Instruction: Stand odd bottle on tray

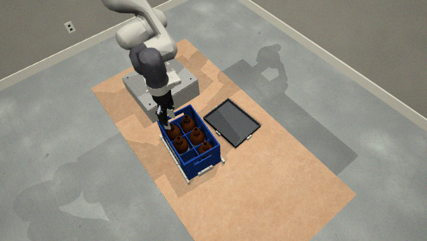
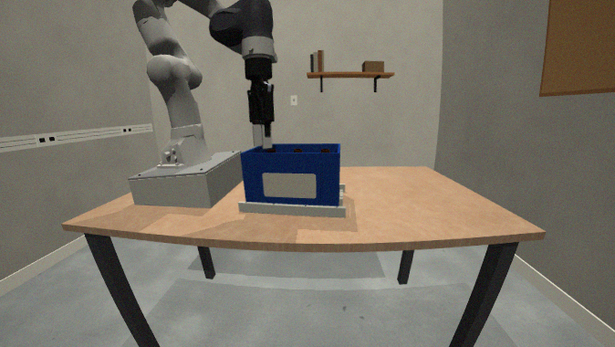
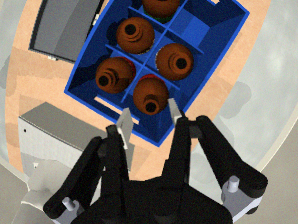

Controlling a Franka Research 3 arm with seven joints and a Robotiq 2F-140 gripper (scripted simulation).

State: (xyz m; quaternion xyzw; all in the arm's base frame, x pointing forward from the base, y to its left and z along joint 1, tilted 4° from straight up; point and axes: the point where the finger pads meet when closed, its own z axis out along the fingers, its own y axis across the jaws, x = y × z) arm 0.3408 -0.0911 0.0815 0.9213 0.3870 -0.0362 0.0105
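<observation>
"What are you looking at, largest first?"

"You have the table (image 1: 285,177) (image 2: 411,205) (image 3: 215,95), with your arm (image 1: 149,35) (image 2: 171,73) rising from its grey base block (image 1: 136,79) (image 2: 171,189) (image 3: 50,130). From the top view, your blue crate (image 1: 216,155) (image 2: 255,183) (image 3: 204,78) stands level on the near side of that block, and the black-rimmed tray (image 1: 232,123) (image 3: 60,30) lies flat to the crate's right, apart from it."

"And my bottles?"

"All five brown ones stand upright in the crate's compartments: far-left bottle (image 1: 174,133) (image 2: 271,151) (image 3: 150,92), far-right bottle (image 1: 187,124) (image 3: 117,75), middle-left bottle (image 1: 181,145) (image 3: 175,60), middle-right bottle (image 1: 197,136) (image 3: 135,35) and near-right bottle (image 1: 205,147) (image 3: 161,6). I can't tell you which has the odd neck; they are too small to compare."

"How is my claw?"

"Your Robotiq gripper (image 1: 169,120) (image 2: 263,146) (image 3: 150,112) is released, partly spread and pointing down. Its fingertips are over the crate's far-left corner, near the far-left bottle. In your wrist view, that bottle's mouth shows between them, with space on both sides."
</observation>
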